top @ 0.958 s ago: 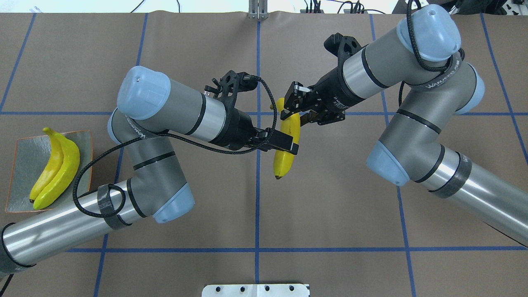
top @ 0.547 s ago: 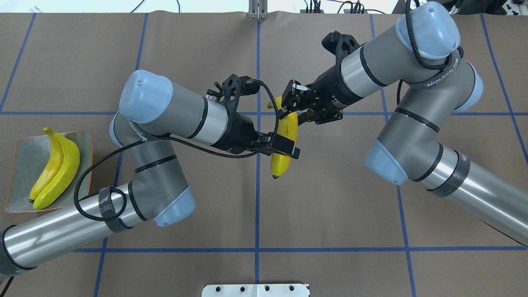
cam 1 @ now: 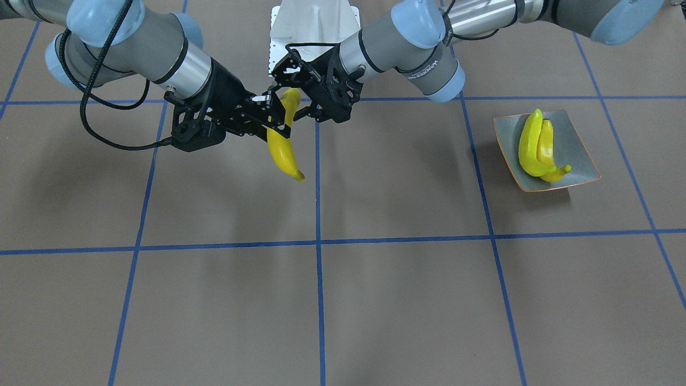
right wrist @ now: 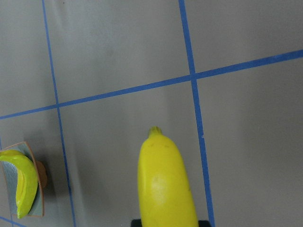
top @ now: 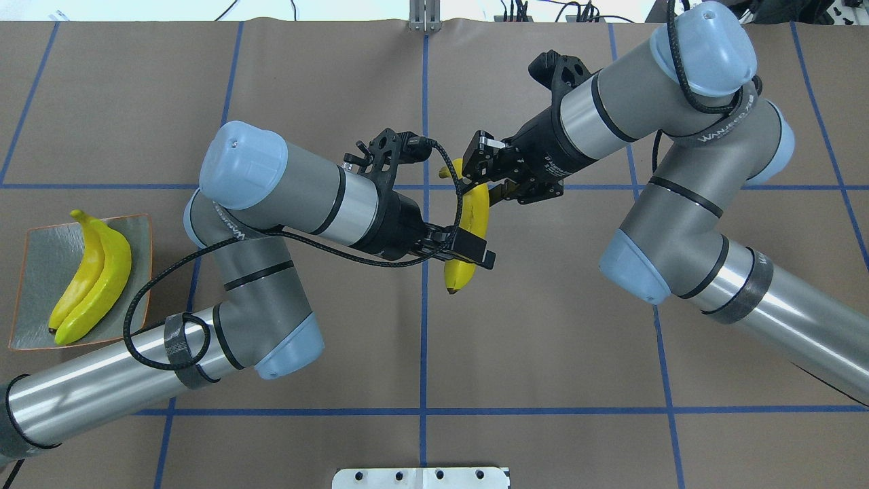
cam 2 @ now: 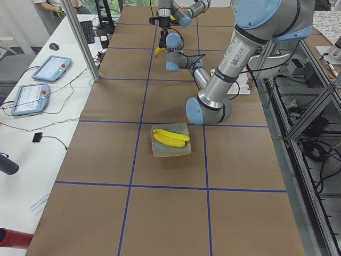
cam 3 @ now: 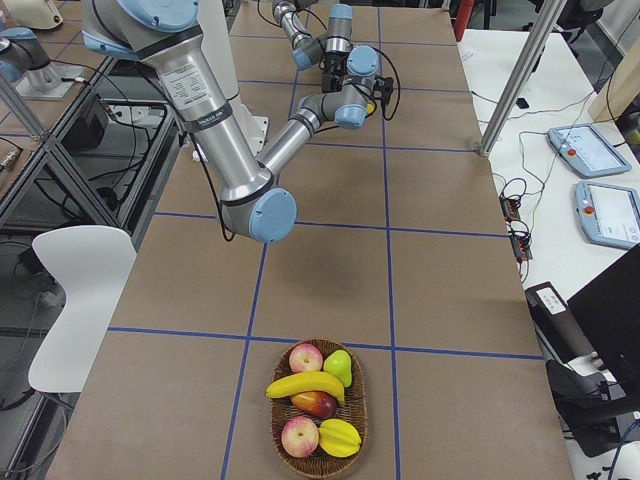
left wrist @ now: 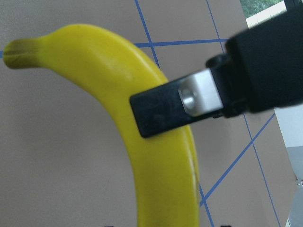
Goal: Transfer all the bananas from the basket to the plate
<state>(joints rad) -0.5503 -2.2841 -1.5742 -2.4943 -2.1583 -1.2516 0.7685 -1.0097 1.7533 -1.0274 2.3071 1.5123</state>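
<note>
**Brown paper table [top: 543, 339]: a handover in mid-air**

Overhead view: the lifted banana [top: 473, 210] hangs over the table's centre. It is well apart from the plate [top: 41, 251] at the left edge, where two bananas [top: 95, 278] lie side by side. Over the last second your left gripper [top: 475, 251] has begun to close around the fruit. The right gripper [top: 475, 175] pinches the stem end. This reads as a pass to the plate-side arm.

Front view: both grippers meet at the banana, clear of the surface.

Right side view: one last banana [cam 3: 305, 385] waits in the basket [cam 3: 315, 470] among other fruit [cam 3: 306, 357].

Left wrist view: one black finger [left wrist: 165, 113] lies flat across the smooth, bright yellow curve. Its partner is hidden, and that gripper has not clamped yet.

Right wrist view: the banana juts forward from the bottom edge.
</note>
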